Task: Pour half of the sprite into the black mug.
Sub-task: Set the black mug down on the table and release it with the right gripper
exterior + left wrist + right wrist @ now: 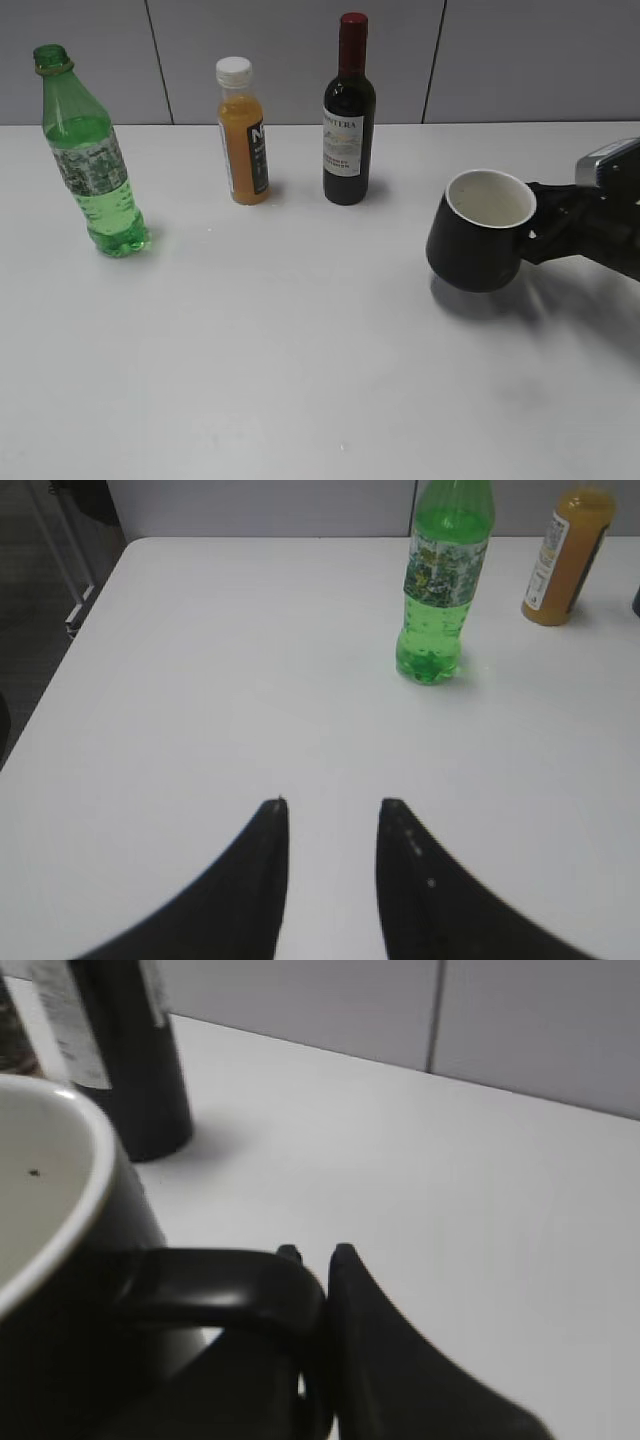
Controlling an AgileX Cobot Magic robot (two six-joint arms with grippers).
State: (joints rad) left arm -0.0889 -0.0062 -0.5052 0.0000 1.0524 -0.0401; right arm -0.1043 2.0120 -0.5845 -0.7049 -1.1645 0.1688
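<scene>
At right, my right claw (pixel 545 215) is gripping the black mug (pixel 478 232) by its handle | left claw (pixel 332 820) is hanging released | sprite bottle (pixel 90 155) is standing on the surface (pixel 300 350)

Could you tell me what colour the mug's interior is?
White inside the black mug, clearest in the exterior view.

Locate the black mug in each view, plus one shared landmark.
Exterior view: black mug at right, tilted, held by its handle in the right gripper.
Left wrist view: not in it.
Right wrist view: lower left, close up.
Shared landmark: wine bottle, behind the mug.
</scene>
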